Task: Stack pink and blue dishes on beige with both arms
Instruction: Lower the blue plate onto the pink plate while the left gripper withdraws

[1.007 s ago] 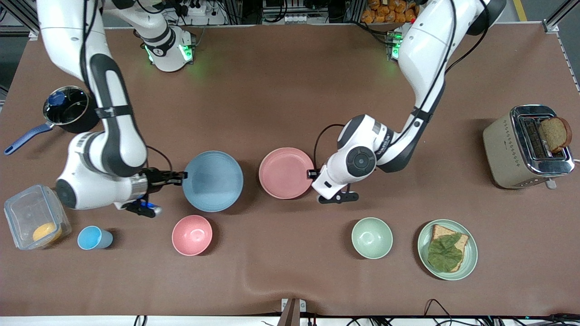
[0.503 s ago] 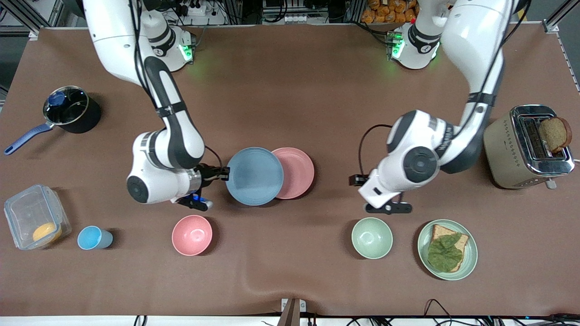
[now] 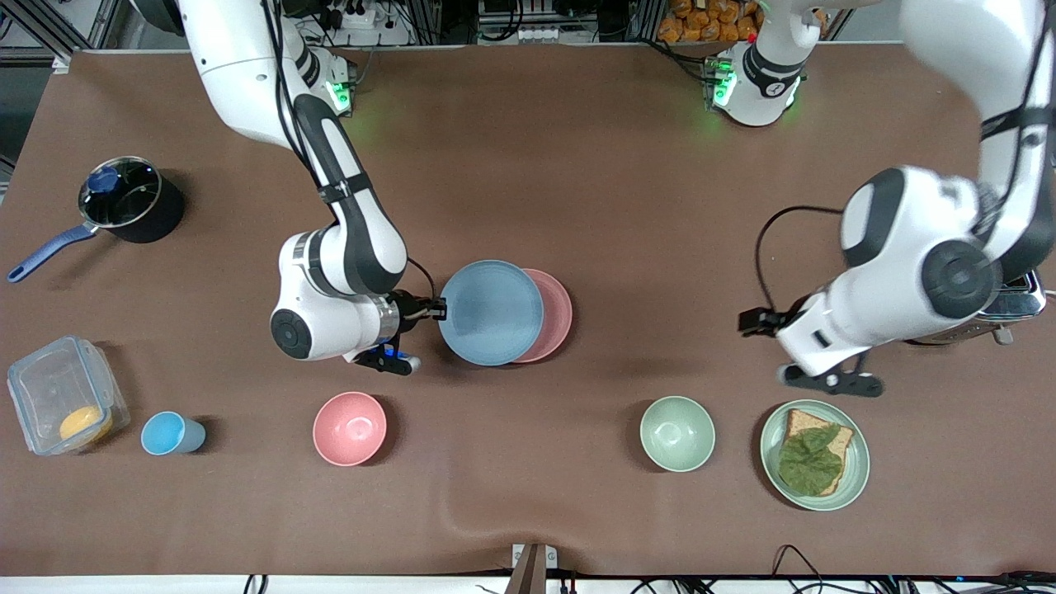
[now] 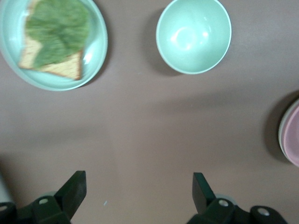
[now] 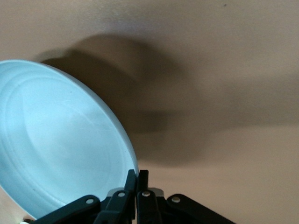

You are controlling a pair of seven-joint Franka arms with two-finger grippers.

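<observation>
My right gripper (image 3: 436,310) pinches the blue plate's (image 3: 490,312) rim, holding it tilted over the pink plate (image 3: 555,318). My left gripper (image 4: 135,191) hangs spread, green bowl (image 4: 193,35) empty ahead.

My right gripper (image 5: 136,179) pinches the blue plate (image 5: 60,140) at its rim, fingers closed tight on the edge. Plate tilted above brown bench (image 5: 224,70); dark shadow beneath.

Our right gripper (image 3: 436,310) sits low near the middle of the worktop, and its fingers (image 5: 132,187) are pinched tight on the rim of the blue plate (image 3: 488,312). Our left gripper (image 3: 752,322) hangs in the air near the left arm's end, with its fingers (image 4: 74,189) spread wide and holding nothing.
</observation>
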